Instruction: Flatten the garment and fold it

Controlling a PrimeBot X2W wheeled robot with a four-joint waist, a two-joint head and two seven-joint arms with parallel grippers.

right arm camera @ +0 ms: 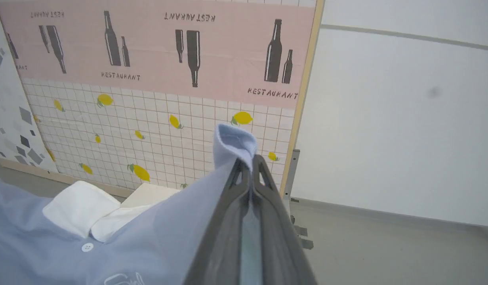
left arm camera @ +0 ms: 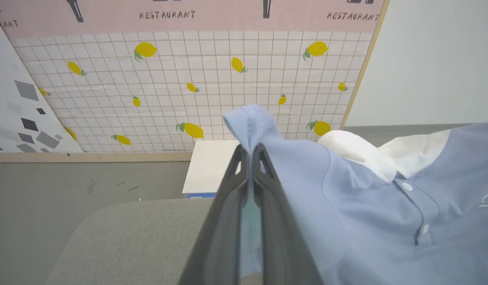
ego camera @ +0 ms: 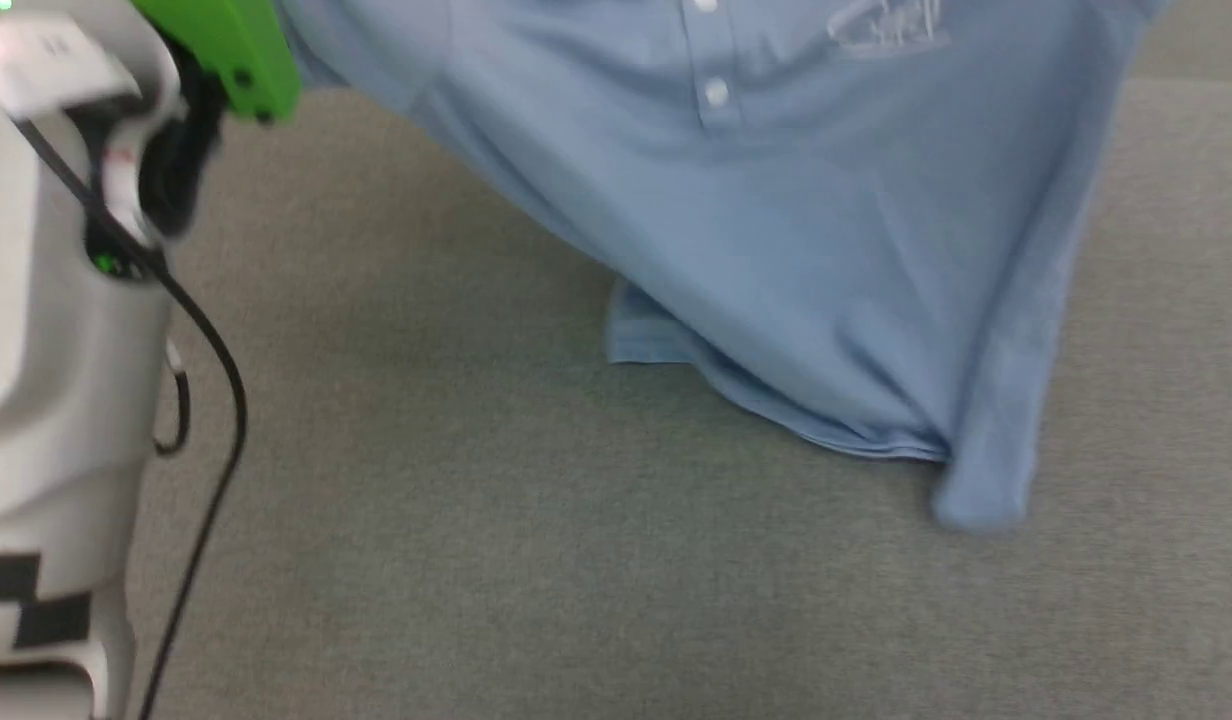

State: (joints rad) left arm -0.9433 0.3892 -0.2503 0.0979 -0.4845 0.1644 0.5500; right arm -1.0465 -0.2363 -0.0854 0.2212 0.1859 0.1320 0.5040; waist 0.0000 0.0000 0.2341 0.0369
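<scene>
The light blue polo shirt [ego camera: 826, 230] hangs stretched in the air above the grey table [ego camera: 426, 520], its front with white buttons and white script logo facing me and its hem touching the cloth surface at the lower right. My left gripper [left arm camera: 250, 152] is shut on one shoulder of the shirt [left arm camera: 366, 213], a tuft of blue cloth poking out past the fingertips. My right gripper [right arm camera: 250, 162] is shut on the other shoulder of the shirt [right arm camera: 109, 253]. The white collar [right arm camera: 85, 209] sags between the two grips.
My pale left arm with a green cover [ego camera: 226, 55] and a black cable stands at the left of the head view. Beyond the table's rounded edge [left arm camera: 121, 206] are a white box [left arm camera: 208, 166] on the floor, a lemon-patterned wall panel [left arm camera: 188, 87] and a plain white wall [right arm camera: 394, 126].
</scene>
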